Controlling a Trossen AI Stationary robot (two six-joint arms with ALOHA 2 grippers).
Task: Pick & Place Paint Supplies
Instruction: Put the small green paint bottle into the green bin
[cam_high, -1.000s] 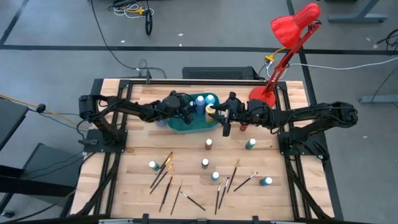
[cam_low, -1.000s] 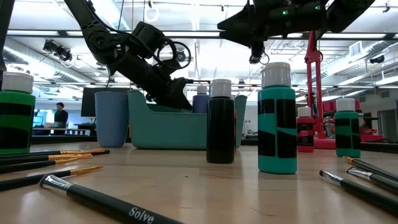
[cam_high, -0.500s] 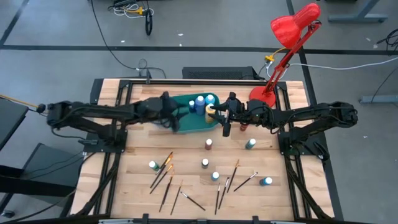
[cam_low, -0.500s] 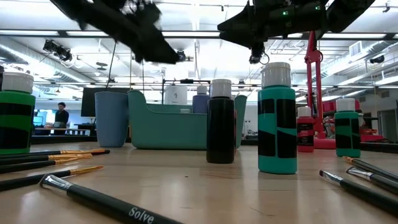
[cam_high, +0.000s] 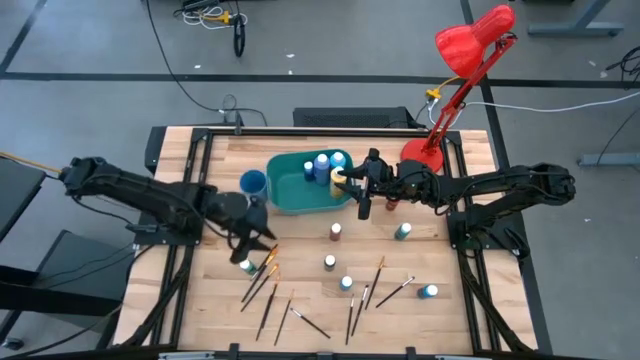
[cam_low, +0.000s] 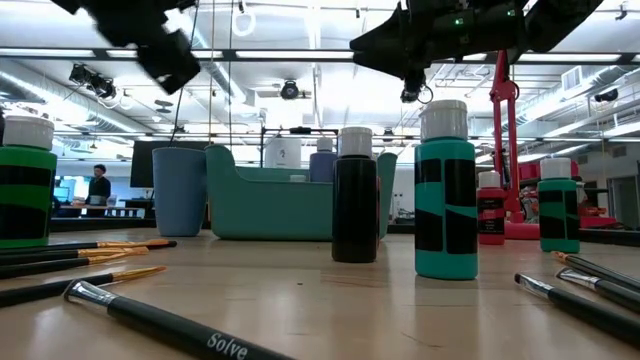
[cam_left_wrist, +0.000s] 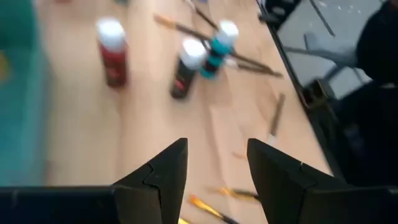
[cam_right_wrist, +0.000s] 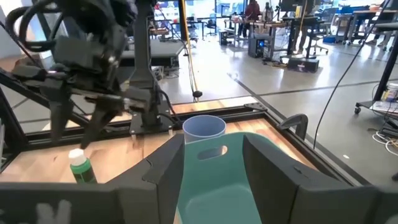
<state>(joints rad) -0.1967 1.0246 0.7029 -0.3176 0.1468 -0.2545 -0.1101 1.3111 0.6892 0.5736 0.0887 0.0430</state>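
The teal bin (cam_high: 300, 190) holds blue bottles (cam_high: 322, 165) and a yellow one (cam_high: 337, 178). Several more paint bottles stand on the table, among them a brown one (cam_high: 336, 232), a green one (cam_high: 402, 231) and a green one (cam_high: 245, 265) at the left. Dark-handled brushes (cam_high: 265, 280) lie flat across the near half. My left gripper (cam_high: 260, 242) (cam_left_wrist: 216, 146) hovers open and empty over the left brushes, slanting down. My right gripper (cam_high: 345, 184) (cam_right_wrist: 211, 149) hangs level at the bin's right end, open and empty, pointing along the bin.
A small blue cup (cam_high: 253, 181) stands just left of the bin. A red desk lamp (cam_high: 470, 45) rises from its base (cam_high: 420, 155) at the far right. A red bottle (cam_low: 490, 215) stands near that base. Bare wood lies between the bin and the brushes.
My left gripper has come up out of the bin and swung toward the table's left and near edge, ending above the left brushes. It has tipped from steeply down to a shallower slant. Its fingers stay open.
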